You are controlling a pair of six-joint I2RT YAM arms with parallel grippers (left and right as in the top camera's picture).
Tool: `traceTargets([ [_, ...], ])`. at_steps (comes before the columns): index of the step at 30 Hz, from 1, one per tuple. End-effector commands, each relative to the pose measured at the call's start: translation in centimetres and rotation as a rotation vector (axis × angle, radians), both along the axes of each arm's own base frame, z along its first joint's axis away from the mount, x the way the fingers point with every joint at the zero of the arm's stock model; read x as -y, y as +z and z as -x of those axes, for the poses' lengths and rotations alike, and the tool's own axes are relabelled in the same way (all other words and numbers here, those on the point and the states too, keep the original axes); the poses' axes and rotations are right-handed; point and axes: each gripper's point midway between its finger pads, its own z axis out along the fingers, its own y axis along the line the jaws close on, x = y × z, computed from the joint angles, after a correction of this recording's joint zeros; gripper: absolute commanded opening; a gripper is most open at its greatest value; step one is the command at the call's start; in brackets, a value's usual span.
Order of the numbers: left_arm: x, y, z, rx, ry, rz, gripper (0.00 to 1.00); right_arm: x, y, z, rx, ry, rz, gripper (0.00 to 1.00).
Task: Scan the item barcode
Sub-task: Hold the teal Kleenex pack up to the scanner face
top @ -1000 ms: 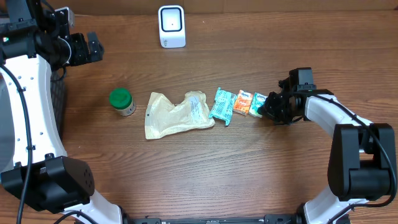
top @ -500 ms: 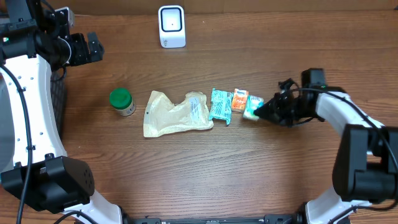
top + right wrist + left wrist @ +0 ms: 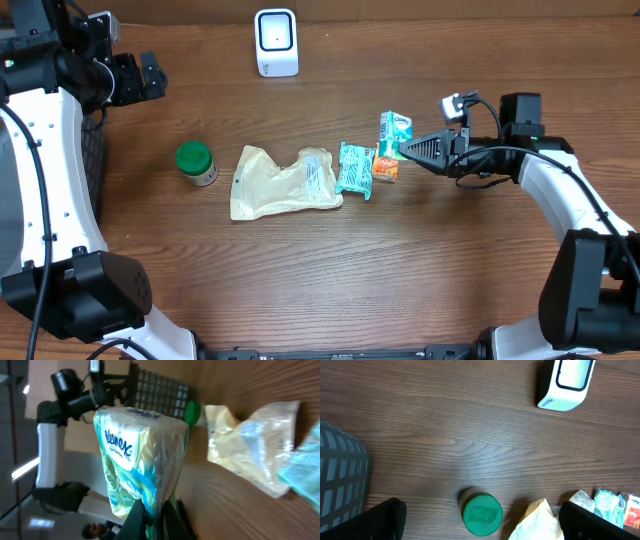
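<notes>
Your right end effector (image 3: 403, 148) is clamped tight on the Kleenex tissue pack (image 3: 395, 131), both fingers pinching one narrow edge of it; in the right wrist view the logo face is turned toward the camera. Seen from overhead, the pack is held up in the air just at 12 o'clock of the orange packet (image 3: 386, 167), with the arm reaching in from 3 o'clock. The teal packet (image 3: 354, 168) lies touching the orange one at its 9 o'clock, and the tan pouch (image 3: 285, 182) spreads out beside that, further toward 9 o'clock. The green-capped bottle (image 3: 195, 163) stands near the pouch's 9 o'clock end, apart from it. The white scanner (image 3: 276, 42) sits at the counter's (image 3: 330, 270) 12 o'clock edge, well apart from the held pack and at about its 10 o'clock. Your left end effector (image 3: 152, 76) hangs at the counter's 10 o'clock corner with its fingers spread as wide as they go, holding nothing; a dark mesh basket (image 3: 340, 480) lies below it at 9 o'clock.
</notes>
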Motion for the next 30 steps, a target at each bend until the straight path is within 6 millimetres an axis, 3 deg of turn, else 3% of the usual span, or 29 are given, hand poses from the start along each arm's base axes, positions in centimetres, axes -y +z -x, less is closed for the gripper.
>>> traceTargets([
  [1,0.1,1.0,0.0,0.027,0.005,0.002,1.00,-1.3,1.9,0.5,0.027,0.051,-0.033,0.04],
  [5,0.1,1.0,0.0,0.027,0.004,0.002,1.00,-2.8,0.5,-0.3,-0.073,0.027,0.055,0.04],
  [10,0.1,1.0,0.0,0.028,0.005,0.002,1.00,-5.3,1.7,-1.5,-0.102,0.011,0.145,0.04],
  [11,0.1,1.0,0.0,0.027,0.005,0.002,0.99,-5.8,1.9,-2.3,-0.108,-0.028,0.231,0.04],
  [16,0.1,1.0,0.0,0.027,0.005,0.002,0.99,-4.6,2.4,-3.9,-0.099,-0.186,0.644,0.04],
  [20,0.1,1.0,0.0,0.027,0.005,0.002,0.99,-4.2,5.9,-5.7,-0.007,-0.268,0.892,0.04],
  [24,0.1,1.0,0.0,0.027,0.005,0.002,1.00,-6.3,8.9,-8.6,0.137,-0.294,0.974,0.04],
  [26,0.1,1.0,0.0,0.027,0.004,0.002,1.00,-7.5,9.1,-10.6,0.214,-0.313,1.010,0.04],
  [30,0.1,1.0,0.0,0.028,0.004,0.002,1.00,-9.2,7.6,-15.1,0.420,-0.365,1.148,0.04],
])
